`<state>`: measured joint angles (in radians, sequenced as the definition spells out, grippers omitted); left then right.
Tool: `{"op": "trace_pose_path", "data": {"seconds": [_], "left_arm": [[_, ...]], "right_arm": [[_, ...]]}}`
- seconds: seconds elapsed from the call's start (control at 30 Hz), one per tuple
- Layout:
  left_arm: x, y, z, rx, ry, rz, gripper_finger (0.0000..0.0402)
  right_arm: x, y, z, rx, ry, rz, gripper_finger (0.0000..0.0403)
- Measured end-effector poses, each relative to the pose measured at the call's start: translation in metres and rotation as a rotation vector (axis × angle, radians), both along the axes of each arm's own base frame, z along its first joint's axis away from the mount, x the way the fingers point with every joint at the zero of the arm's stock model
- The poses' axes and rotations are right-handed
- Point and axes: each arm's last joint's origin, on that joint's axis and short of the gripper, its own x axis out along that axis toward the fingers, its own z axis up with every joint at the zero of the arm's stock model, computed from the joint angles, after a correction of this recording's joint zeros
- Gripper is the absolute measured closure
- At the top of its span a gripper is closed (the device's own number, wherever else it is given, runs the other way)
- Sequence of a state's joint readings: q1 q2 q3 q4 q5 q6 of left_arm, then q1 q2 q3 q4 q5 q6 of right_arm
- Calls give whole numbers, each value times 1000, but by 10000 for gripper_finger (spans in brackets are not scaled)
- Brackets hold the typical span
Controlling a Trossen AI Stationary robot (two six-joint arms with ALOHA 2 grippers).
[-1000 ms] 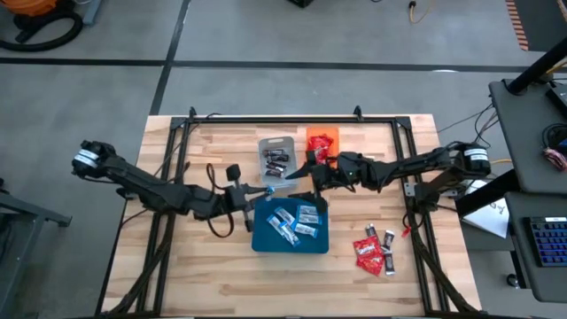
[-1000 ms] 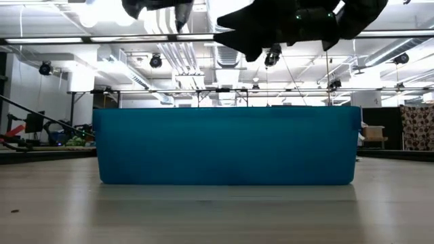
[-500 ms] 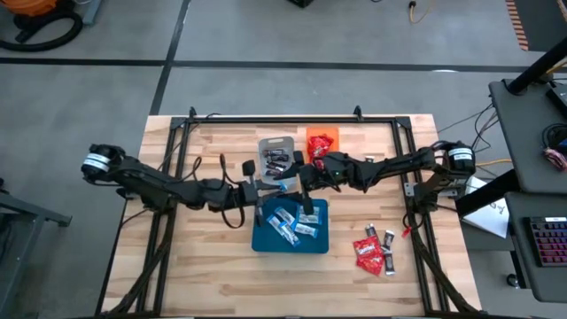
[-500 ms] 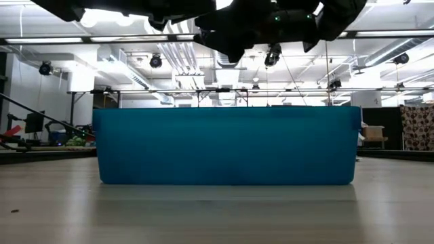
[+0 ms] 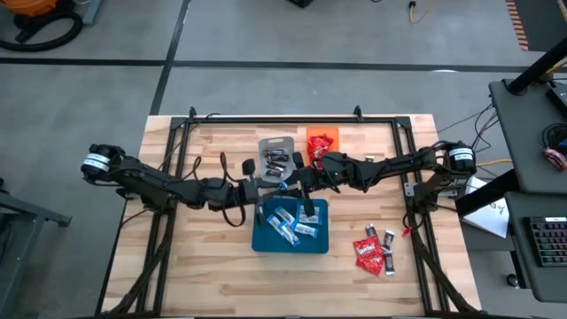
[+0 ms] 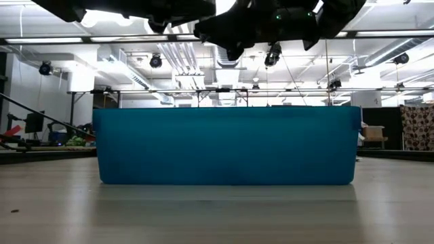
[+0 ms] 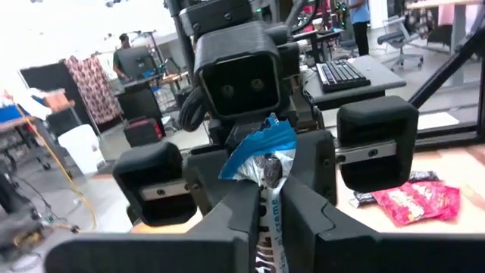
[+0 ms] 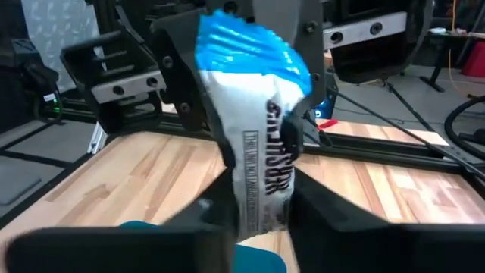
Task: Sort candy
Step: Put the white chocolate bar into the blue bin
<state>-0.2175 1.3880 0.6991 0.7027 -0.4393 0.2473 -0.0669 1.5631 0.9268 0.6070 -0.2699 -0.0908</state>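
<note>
A blue-and-white candy bar (image 7: 265,163) hangs in the air over the far rim of the blue tray (image 5: 262,237), between my two grippers, which meet there tip to tip. My left gripper (image 5: 268,186) comes from the table's left and is shut on the bar. My right gripper (image 5: 298,181) comes from the right and is also shut on the same bar (image 8: 261,152). Several more blue-and-white bars (image 5: 292,221) lie in the blue tray. My left gripper pinches the bar's white printed part (image 7: 273,216) between its two fingers, coming roughly level from the table's left. The bar's crimped blue end (image 7: 261,144) sticks out past the fingertips toward the other gripper. The bar is lifted clear. My right gripper pinches the bar's white middle (image 8: 261,193) between its two fingers (image 8: 322,208), coming roughly level from the table's right. The blue end (image 8: 250,49) stands out beyond its fingertips. The bar is clear of the tray below.
A grey tray (image 5: 266,144) with dark bars and an orange tray (image 5: 312,135) with red packets stand behind the blue one. Loose red packets and dark bars (image 5: 372,250) lie near the right front. The blue tray's wall (image 6: 227,146) fills the low view.
My left gripper has carried the bar toward the table's right and a little farther back. My right gripper has moved toward the table's left until it meets the left one at the bar over the blue tray's far rim.
</note>
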Motion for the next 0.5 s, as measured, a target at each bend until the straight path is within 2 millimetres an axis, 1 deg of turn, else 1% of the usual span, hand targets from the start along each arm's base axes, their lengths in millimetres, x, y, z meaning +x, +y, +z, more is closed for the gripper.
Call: {"op": "trace_pose_path", "data": {"seconds": [0.07,0.27,0.4,0.5], "left_arm": [[0,1,0,-34,-4,10,368],[-1,2,0,-75,1,19,315],[-2,4,0,-84,6,92,281],[-5,5,1,-89,20,125,265]], "right_arm": [[0,0,0,-8,2,1,362],[0,-1,-2,10,23,-8,363],[-1,-2,-4,25,47,-18,358],[-2,-3,-5,37,86,-25,360]]}}
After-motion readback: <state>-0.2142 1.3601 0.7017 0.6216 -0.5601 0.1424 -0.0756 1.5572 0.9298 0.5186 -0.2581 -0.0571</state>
